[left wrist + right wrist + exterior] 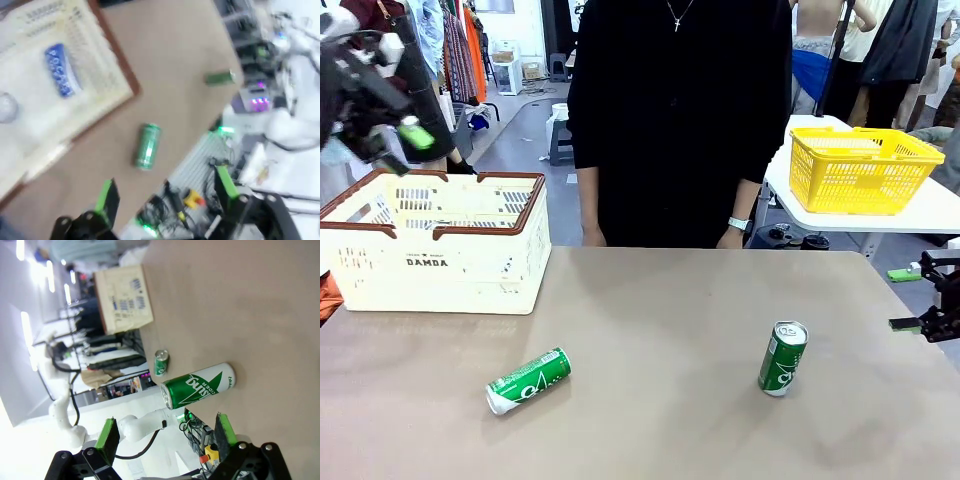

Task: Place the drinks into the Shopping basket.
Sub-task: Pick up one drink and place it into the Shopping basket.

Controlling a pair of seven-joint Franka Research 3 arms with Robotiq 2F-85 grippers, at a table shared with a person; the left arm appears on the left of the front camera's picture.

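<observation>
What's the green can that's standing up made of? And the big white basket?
The upright green can looks like thin metal, probably aluminium: shiny printed skin, silvery top. The white basket looks like hard matte plastic, with moulded slots and a brown rim.

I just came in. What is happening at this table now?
Two robot arms are loading drink cans into the cream shopping basket. The blue can lies inside, with the open left gripper above the basket. Two green cans are on the table: one on its side, one standing near the open right gripper. A person stands at the far edge, arms down.
</observation>
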